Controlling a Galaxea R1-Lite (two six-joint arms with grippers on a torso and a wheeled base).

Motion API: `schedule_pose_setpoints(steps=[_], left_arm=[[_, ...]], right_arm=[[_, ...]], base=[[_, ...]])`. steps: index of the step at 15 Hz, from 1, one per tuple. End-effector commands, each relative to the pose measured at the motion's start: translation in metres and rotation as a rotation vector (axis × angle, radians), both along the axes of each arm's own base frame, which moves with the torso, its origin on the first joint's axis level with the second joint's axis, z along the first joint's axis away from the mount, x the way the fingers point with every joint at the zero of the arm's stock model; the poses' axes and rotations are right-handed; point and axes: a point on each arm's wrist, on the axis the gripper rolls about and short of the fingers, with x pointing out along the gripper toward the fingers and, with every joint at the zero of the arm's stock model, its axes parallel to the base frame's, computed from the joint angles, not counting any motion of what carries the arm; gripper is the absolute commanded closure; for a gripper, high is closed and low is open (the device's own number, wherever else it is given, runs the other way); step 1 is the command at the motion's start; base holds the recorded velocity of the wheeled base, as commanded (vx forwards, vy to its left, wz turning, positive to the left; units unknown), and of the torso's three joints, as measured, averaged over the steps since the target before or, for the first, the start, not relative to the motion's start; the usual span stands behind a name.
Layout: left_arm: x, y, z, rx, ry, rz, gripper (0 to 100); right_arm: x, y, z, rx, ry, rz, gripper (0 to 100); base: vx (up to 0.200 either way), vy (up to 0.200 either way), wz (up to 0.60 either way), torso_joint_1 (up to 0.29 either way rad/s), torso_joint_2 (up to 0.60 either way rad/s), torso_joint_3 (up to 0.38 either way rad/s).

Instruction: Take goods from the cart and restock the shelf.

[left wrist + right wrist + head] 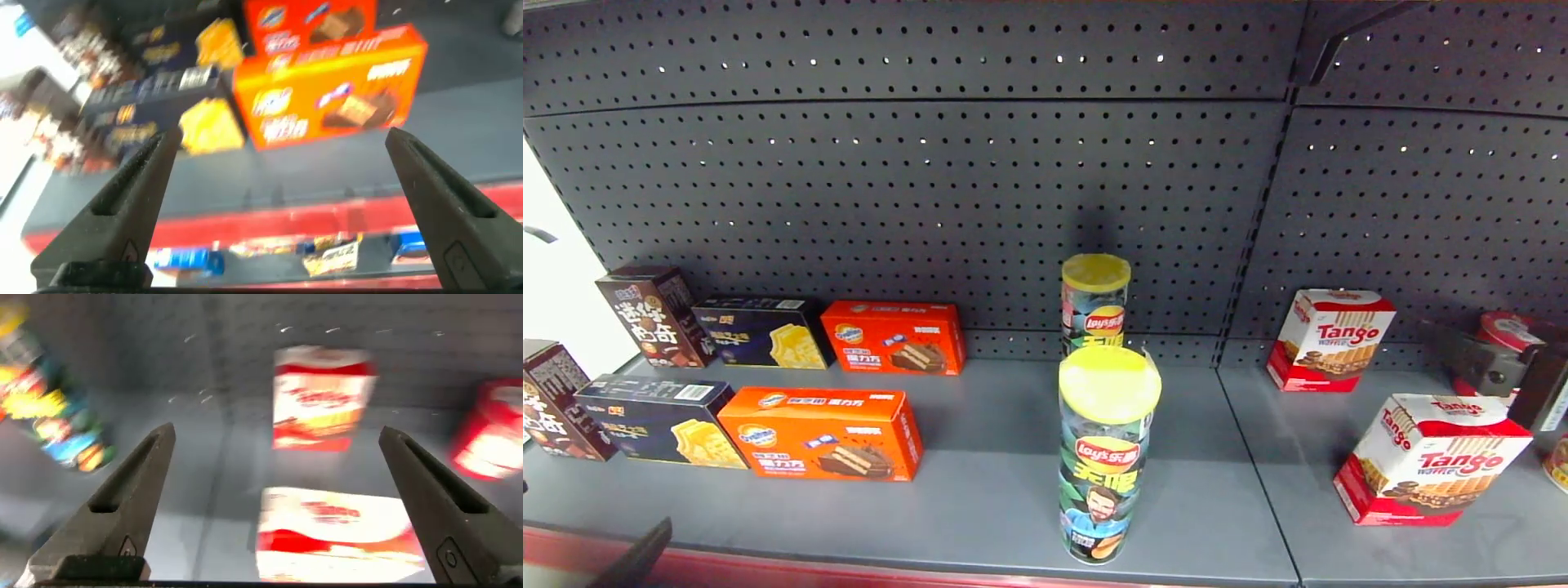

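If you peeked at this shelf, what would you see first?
A tall chip can with a yellow lid stands in the middle of the shelf near its front edge, with a second can right behind it. To the left lie bright orange boxes. To the right stand red-and-white wafer boxes.

orange boxes (822, 433), yellow-lidded cans (1107, 454), grey shelf (996, 490)

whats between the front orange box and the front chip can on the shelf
Nothing: in the head view the stretch of grey shelf between the front orange box and the front chip can is bare.
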Motion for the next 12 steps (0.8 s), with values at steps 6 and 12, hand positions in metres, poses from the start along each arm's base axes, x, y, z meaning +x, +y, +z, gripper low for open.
schedule_pose_setpoints(steps=[6,12], left_arm=[[-0.043,0.004,-0.026,0.013,-0.015,0.154,0],[-0.065,0.003,-0.055,-0.052,-0.062,0.169,0]], right_arm=[[-0.08,-0.058,-0.039,0.048,-0.136,-0.334,0],[-0.127,-0.065,-0.088,-0.026,-0.183,-0.369,0]], base=[[0.0,0.0,0.0,0.0,0.0,0.0],[0.0,0.0,0.0,0.0,0.0,0.0]])
